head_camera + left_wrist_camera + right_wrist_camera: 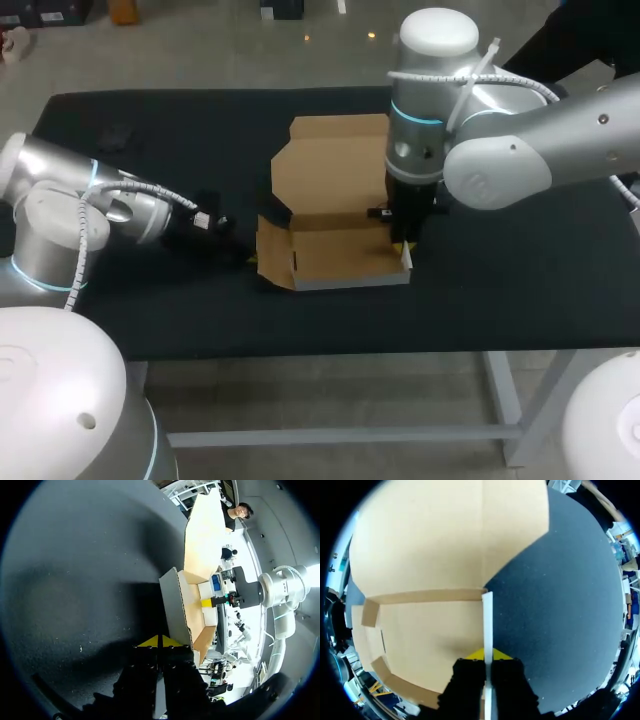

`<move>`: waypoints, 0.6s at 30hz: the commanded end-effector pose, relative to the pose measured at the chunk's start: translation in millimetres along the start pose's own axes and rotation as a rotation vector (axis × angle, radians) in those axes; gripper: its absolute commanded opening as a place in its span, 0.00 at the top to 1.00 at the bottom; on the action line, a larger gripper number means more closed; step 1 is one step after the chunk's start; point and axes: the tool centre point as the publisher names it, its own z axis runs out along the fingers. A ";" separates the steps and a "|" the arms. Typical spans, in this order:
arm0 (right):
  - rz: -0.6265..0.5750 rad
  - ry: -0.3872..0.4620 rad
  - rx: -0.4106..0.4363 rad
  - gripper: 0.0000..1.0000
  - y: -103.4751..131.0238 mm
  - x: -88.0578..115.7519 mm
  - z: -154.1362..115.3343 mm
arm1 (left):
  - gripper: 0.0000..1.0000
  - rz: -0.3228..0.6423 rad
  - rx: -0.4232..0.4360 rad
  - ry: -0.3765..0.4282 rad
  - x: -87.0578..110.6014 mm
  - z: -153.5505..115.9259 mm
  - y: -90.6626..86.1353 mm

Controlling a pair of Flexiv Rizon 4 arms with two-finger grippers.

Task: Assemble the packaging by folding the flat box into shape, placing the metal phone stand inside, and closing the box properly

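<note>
A brown cardboard box sits at the middle of a black table, partly folded into a shallow tray. Its outside is pale grey-white and its inside is plain brown. The lid is open and raised off the table, stretching from the tray's back edge toward 12 o'clock. A side flap stands up at the tray's 9 o'clock end.

The right arm comes in from 3 o'clock and points straight down at the tray's 3 o'clock wall. The right gripper pinches that thin white wall edge between its yellow tips, one finger inside the tray and one outside.

The left arm comes in from 9 o'clock and lies low over the table. The left gripper has its yellow tips pressed together with nothing between them, just beside the tray's 9 o'clock end and aimed at it.

Inside the tray, the brown floor is in view, with the right gripper's inner finger against the wall.
</note>
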 end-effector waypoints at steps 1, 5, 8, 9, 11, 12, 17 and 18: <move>0.000 -0.002 0.004 1.00 0.8 1.0 -0.3 | 1.00 -0.004 0.009 0.005 3.4 -2.2 0.8; 0.000 -0.002 0.004 1.00 0.8 1.0 -0.3 | 1.00 -0.016 0.015 0.009 7.5 -3.7 0.0; 0.000 -0.002 0.004 1.00 0.8 1.0 -0.3 | 1.00 -0.034 0.023 0.016 9.8 -5.7 -0.9; 0.000 -0.002 0.004 1.00 0.8 1.0 -0.3 | 1.00 -0.037 0.024 0.019 10.4 -5.8 -1.0; 0.000 -0.002 0.004 1.00 0.8 1.0 -0.3 | 1.00 -0.040 0.022 0.036 11.9 -5.6 -0.7; 0.000 -0.002 0.004 1.00 0.8 1.0 -0.3 | 1.00 -0.038 0.022 0.039 12.9 -5.1 -0.3; 0.000 -0.002 0.004 1.00 0.8 1.0 -0.3 | 1.00 -0.038 0.021 0.056 15.7 -3.9 0.1; 0.000 -0.002 0.004 1.00 0.8 1.0 -0.3 | 1.00 -0.038 0.021 0.056 16.3 -3.9 0.2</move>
